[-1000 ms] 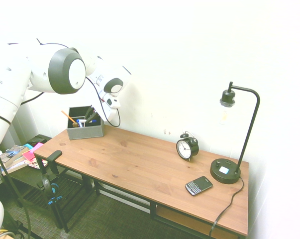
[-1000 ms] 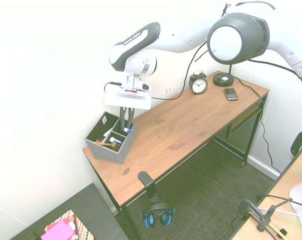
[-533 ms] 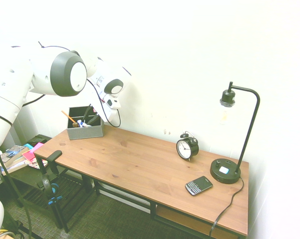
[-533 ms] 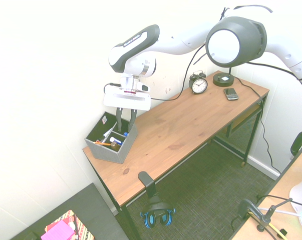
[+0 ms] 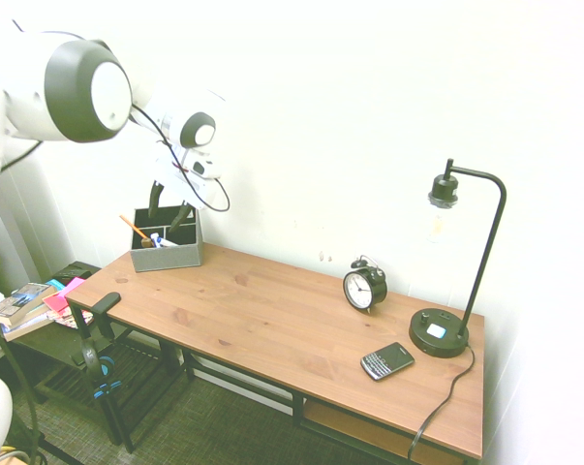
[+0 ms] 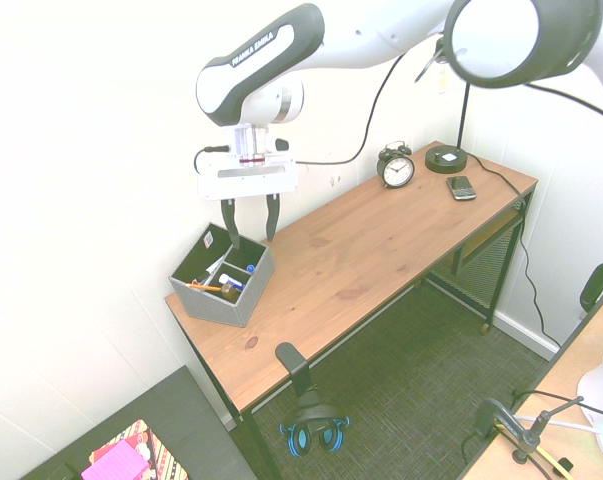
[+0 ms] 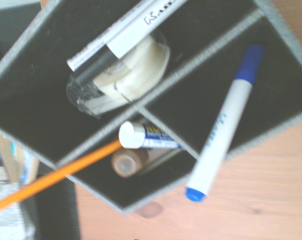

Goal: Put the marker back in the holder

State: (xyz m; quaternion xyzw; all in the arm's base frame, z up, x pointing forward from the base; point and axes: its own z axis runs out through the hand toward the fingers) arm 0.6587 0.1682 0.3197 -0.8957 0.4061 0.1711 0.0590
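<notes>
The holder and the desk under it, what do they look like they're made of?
The holder: seemingly grey fabric or felt over stiff board, going by the matte, slightly fuzzy edges of its walls and dividers; its inside looks dark and unshiny. The desk: wood or wood-look board, with warm brown grain, darker knots and a smooth, low-sheen surface, on thin black legs, probably metal.

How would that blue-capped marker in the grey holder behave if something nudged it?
The marker looks rigid and probably light. It leans tilted, one end past the holder rim, so a nudge would likely shift it. Being round, it would probably roll on the desk.
</notes>
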